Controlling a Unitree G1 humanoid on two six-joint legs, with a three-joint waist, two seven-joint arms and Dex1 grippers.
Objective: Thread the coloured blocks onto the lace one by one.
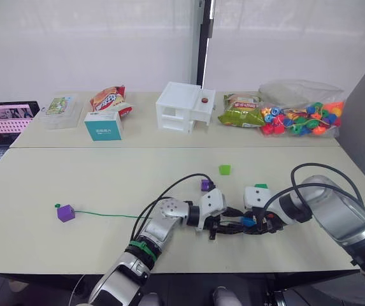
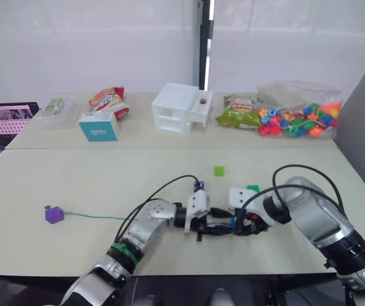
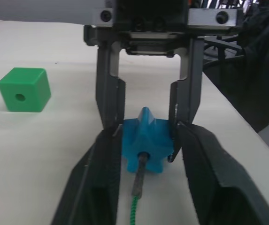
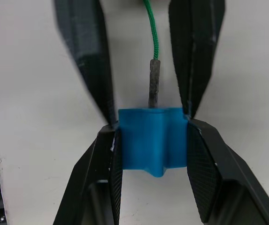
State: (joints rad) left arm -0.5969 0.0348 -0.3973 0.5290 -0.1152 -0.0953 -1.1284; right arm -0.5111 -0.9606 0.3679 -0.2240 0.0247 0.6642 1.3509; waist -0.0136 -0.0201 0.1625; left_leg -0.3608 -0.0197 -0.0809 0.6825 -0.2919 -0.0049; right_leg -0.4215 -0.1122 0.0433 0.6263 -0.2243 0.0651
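Blue block [image 4: 152, 140] clamped in R fingers [image 4: 202, 164], lace tip [image 4: 153, 84] entering it (L fingers [image 3: 101, 187] spread alongside), near table front edge [image 1: 233, 271].

Arms: we see silver-grey metal shells with looping black cables.
Left claw [image 1: 218, 231]: black fingers, white wrist block, green forearm band.
Right claw [image 1: 244, 224]: black fingers, white wrist block.

A bright blue block [image 4: 152, 140] is sitting between black fingers [image 4: 203, 173], with a dull grey tip entering it and a green lace [image 4: 151, 33] trailing off. A light green block [image 1: 225, 169] and two purple blocks [image 1: 66, 213] are showing against the cream table [image 1: 74, 178].
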